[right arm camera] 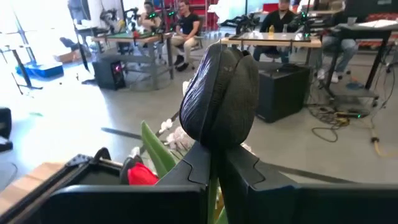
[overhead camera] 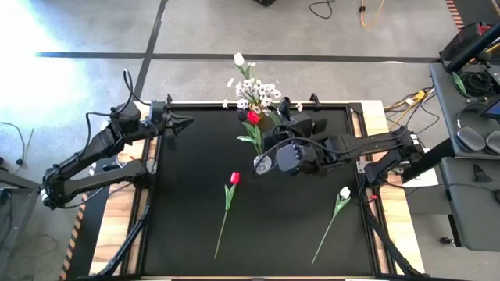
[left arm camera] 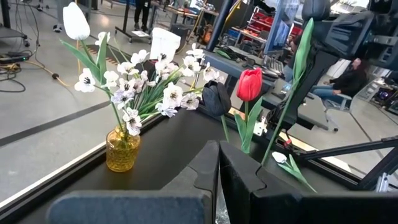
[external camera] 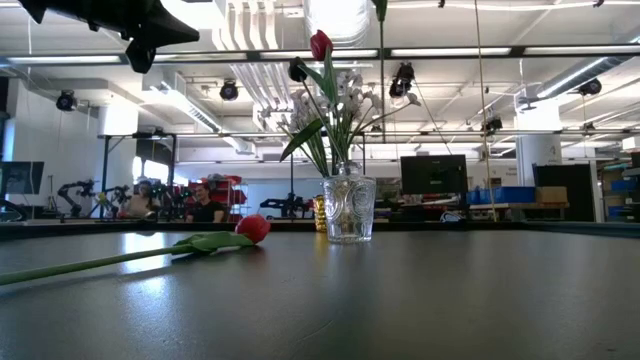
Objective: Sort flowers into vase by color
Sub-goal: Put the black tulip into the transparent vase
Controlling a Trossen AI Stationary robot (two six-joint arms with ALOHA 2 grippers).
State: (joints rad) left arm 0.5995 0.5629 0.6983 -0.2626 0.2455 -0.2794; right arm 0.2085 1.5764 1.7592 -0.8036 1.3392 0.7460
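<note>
Right arm holds a dark flower by the vase

The right fingers (right arm camera: 214, 165) are closed on the dark flower (right arm camera: 219, 102), bloom up, stem down, beside the vase (external camera: 349, 209). A red flower (overhead camera: 227, 200) and a white flower (overhead camera: 335, 211) lie flat on the bench (overhead camera: 187, 156), blooms pointing toward the vase end. The left fingers (overhead camera: 183, 122) are closed and empty at the bench's far left corner.
</note>
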